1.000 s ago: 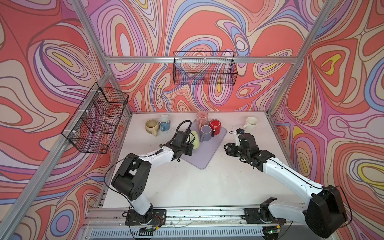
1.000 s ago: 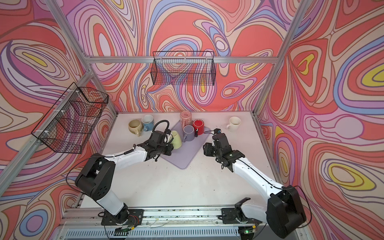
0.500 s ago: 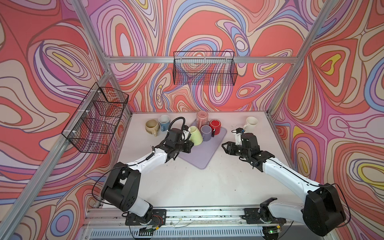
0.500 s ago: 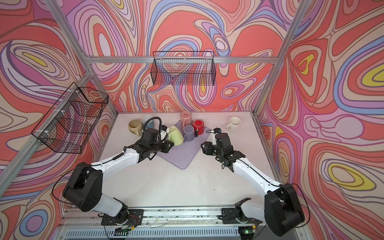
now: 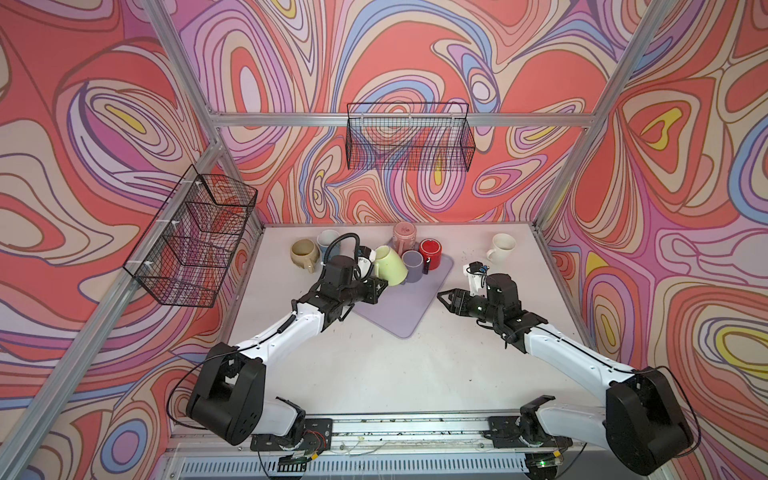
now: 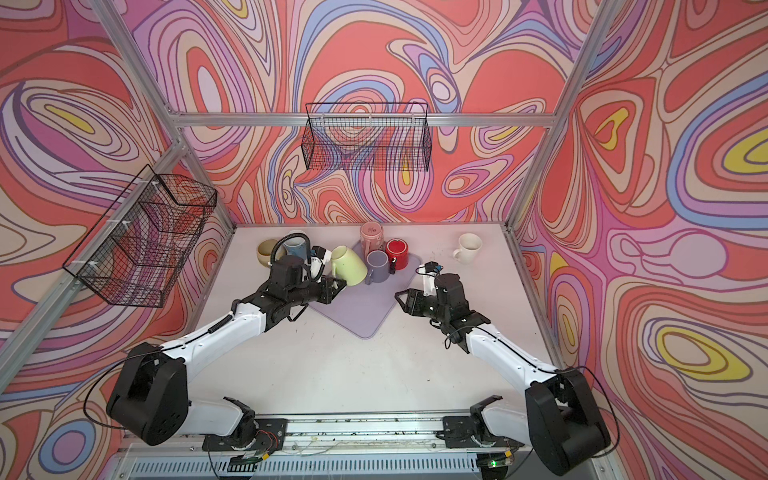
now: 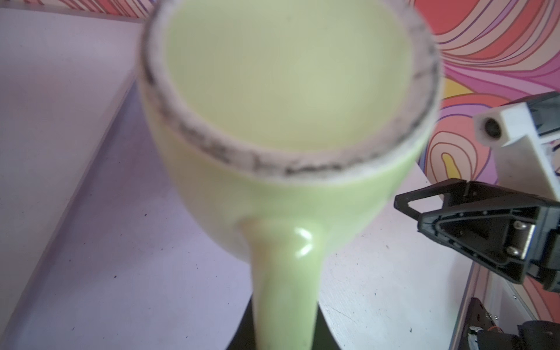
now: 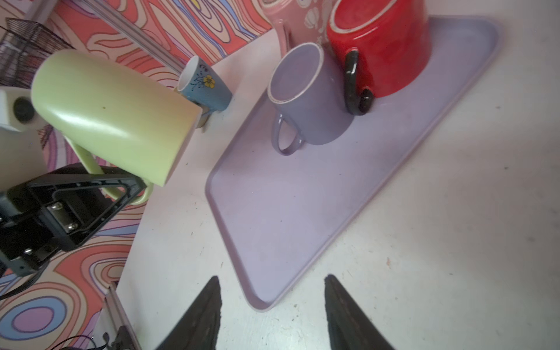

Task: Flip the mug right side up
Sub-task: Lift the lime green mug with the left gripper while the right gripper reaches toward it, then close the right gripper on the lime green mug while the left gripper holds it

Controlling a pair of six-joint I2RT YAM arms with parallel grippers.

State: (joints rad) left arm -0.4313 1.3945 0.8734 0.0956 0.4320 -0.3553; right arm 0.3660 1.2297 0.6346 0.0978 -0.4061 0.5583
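The light green mug (image 5: pixel 390 266) (image 6: pixel 350 266) hangs tilted, almost on its side, above the back left edge of the lilac tray (image 5: pixel 399 309) (image 6: pixel 359 313). My left gripper (image 5: pixel 380 284) (image 6: pixel 337 285) is shut on its handle. In the left wrist view the mug (image 7: pixel 288 91) fills the frame. Its handle runs down between the dark jaws of that gripper (image 7: pixel 285 333). The right wrist view shows the mug (image 8: pixel 112 112) lifted clear of the tray (image 8: pixel 303 212). My right gripper (image 5: pixel 441 296) (image 6: pixel 399 295) (image 8: pixel 272 277) hovers open and holds nothing by the tray's right corner.
On the tray's back part stand a purple mug (image 5: pixel 412 264), a red mug (image 5: pixel 430 251) and a pink mug (image 5: pixel 404 235). A blue mug (image 5: pixel 328 241) and a beige mug (image 5: pixel 304 253) sit behind my left arm; a cream mug (image 5: pixel 500 247) sits at back right. Wire baskets (image 5: pixel 409 137) hang on the walls.
My left gripper has raised the green mug off the tray and tipped it over toward its side. My right gripper has drifted slightly left, still open.
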